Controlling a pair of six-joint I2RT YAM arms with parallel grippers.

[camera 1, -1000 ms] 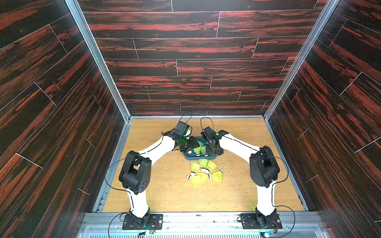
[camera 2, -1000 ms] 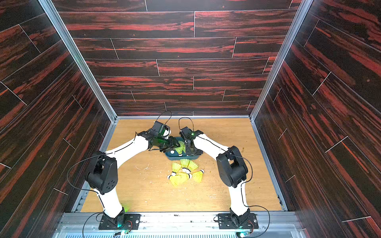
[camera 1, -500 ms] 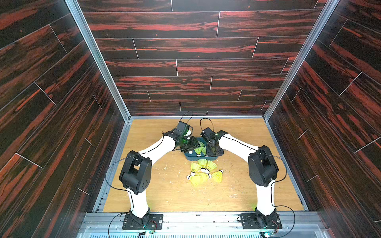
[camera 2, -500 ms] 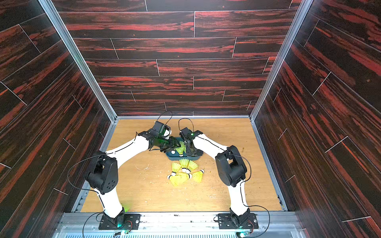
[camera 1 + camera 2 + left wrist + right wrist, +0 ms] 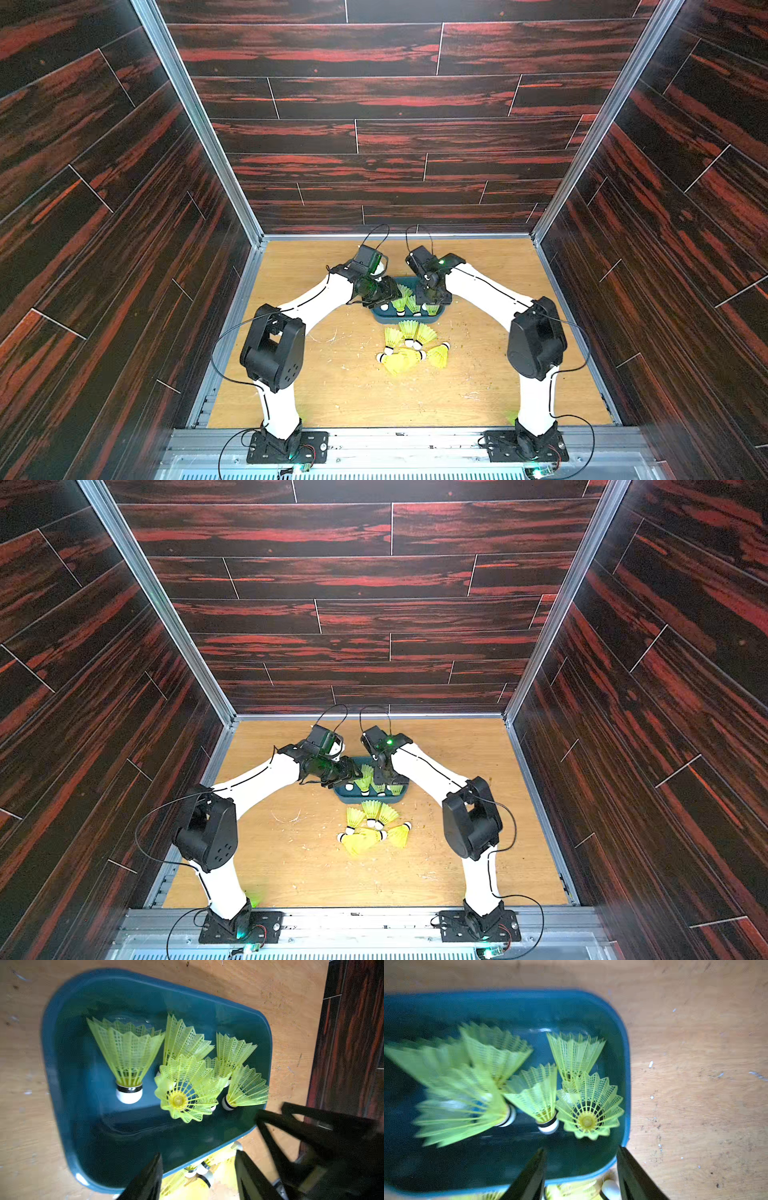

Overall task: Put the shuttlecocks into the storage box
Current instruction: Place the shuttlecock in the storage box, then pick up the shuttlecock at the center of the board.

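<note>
One wooden table [image 5: 478, 386] carries the box [image 5: 386, 319] between its middle and far edge. Several shuttlecocks [image 5: 128, 1059] lie inside it; a loose pile [image 5: 405, 359] lies on the table just beside the box's near wall. Left gripper [image 5: 197, 1154] and right gripper [image 5: 580, 1149] hover over the box, fingers apart, holding nothing.
</note>
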